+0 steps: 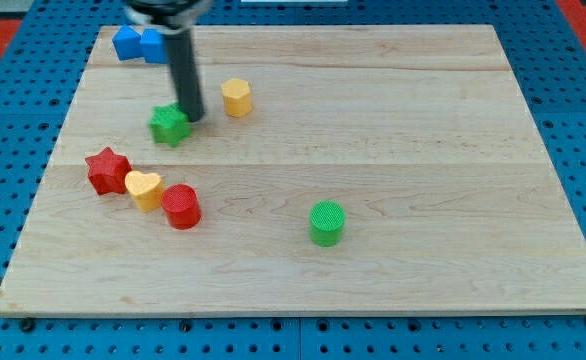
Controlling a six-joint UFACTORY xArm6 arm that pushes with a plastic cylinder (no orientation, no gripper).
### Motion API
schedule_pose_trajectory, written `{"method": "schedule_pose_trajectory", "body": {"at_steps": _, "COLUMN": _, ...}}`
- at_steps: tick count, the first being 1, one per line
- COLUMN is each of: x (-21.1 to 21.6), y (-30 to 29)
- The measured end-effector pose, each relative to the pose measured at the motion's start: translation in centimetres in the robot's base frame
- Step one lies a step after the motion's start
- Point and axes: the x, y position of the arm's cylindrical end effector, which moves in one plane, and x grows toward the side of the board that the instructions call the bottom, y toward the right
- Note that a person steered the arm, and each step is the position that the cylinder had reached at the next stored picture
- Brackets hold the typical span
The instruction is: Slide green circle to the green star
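Observation:
The green circle (326, 222) stands on the wooden board right of centre, toward the view's bottom. The green star (169, 125) lies at the upper left. My tip (193, 118) rests at the green star's right edge, touching or nearly touching it, far to the upper left of the green circle. The dark rod rises from there to the view's top.
A yellow hexagon (236, 97) sits just right of the rod. Blue blocks (138, 44) lie at the top left corner. A red star (107, 170), a yellow heart (144, 189) and a red circle (182, 207) cluster at the left. The board (453, 150) ends on blue pegboard.

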Motion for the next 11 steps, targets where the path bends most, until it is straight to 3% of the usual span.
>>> {"method": "schedule_pose_trajectory", "body": {"at_steps": 1, "x": 0.9, "y": 3.6}}
{"method": "schedule_pose_trajectory", "body": {"at_steps": 3, "x": 2.6, "y": -3.5}}
{"method": "schedule_pose_trajectory", "body": {"at_steps": 4, "x": 2.8, "y": -2.8}}
{"method": "schedule_pose_trajectory", "body": {"at_steps": 6, "x": 5.8, "y": 16.9}}
{"method": "schedule_pose_trajectory", "body": {"at_steps": 7, "x": 11.7, "y": 24.8}}
{"method": "schedule_pose_trajectory", "body": {"at_steps": 8, "x": 17.8, "y": 24.4}}
{"method": "schedule_pose_trajectory", "body": {"at_steps": 9, "x": 18.0, "y": 18.6}}
{"method": "schedule_pose_trajectory", "body": {"at_steps": 11, "x": 8.6, "y": 11.6}}
